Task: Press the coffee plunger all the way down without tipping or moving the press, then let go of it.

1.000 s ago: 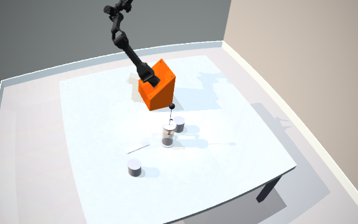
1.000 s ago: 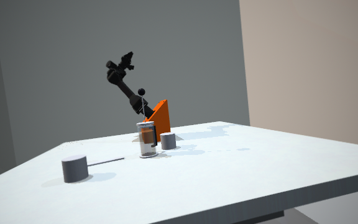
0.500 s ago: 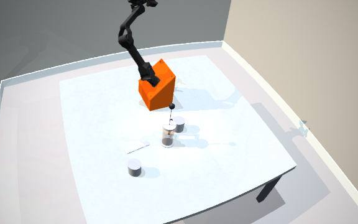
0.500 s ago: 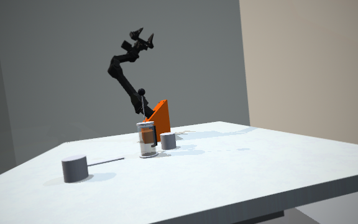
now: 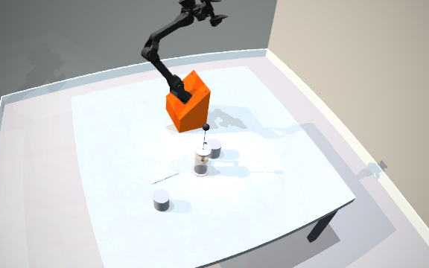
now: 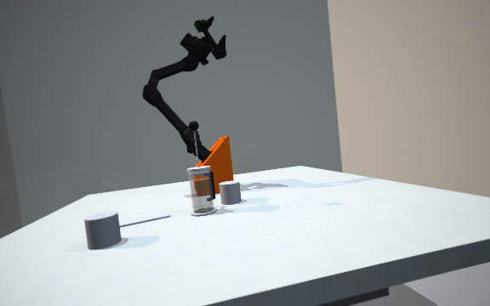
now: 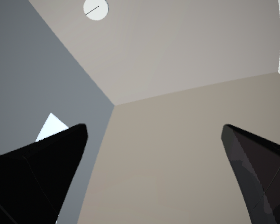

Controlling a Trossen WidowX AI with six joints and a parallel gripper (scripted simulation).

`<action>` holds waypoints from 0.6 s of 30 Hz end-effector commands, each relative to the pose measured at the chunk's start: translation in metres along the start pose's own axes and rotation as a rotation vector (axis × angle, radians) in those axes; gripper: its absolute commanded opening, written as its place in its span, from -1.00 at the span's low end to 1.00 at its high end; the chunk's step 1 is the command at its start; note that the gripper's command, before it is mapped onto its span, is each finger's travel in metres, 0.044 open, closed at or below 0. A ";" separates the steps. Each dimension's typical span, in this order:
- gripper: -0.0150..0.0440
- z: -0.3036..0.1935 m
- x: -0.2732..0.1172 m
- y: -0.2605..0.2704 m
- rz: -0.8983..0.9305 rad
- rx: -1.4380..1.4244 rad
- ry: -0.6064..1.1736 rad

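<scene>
The coffee press [image 5: 201, 164] [image 6: 202, 204] stands upright on the table [image 5: 125, 238] [image 6: 313, 251], a clear glass cylinder with a pale lid, dark contents at the bottom and a black handle [image 6: 213, 185]. Its black ball knob [image 5: 205, 126] [image 6: 193, 126] stands high above the lid on a thin rod, so the plunger is up. My gripper [image 5: 223, 8] [image 6: 219, 27] [image 7: 156, 131] is wide open and empty, raised far above the press and touching nothing. The wrist view shows only walls and ceiling between and above the fingers; the press is not in it.
A grey cylinder [image 5: 214, 150] [image 6: 230, 193] stands close beside the press on its handle side. Another grey cylinder [image 5: 161, 201] [image 6: 103, 230] stands nearer the cameras, with a flat pale bar [image 5: 164, 177] [image 6: 145, 220] near it. The orange arm base [image 5: 196, 108] [image 6: 225, 166] is behind the press.
</scene>
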State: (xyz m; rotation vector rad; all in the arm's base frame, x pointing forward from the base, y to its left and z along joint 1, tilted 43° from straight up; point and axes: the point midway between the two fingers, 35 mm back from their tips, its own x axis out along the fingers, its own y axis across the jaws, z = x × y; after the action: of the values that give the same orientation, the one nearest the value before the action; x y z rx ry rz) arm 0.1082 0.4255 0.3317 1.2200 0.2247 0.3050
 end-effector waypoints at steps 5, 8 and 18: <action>1.00 0.097 0.082 -0.070 -0.214 -0.584 -0.184; 1.00 0.137 0.100 -0.099 -0.331 -0.792 -0.223; 1.00 0.277 0.109 -0.203 -0.817 -1.396 -0.171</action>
State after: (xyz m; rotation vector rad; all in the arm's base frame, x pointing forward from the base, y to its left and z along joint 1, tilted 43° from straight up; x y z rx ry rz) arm 0.3122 0.2061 0.2474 -0.0612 0.1779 -0.2650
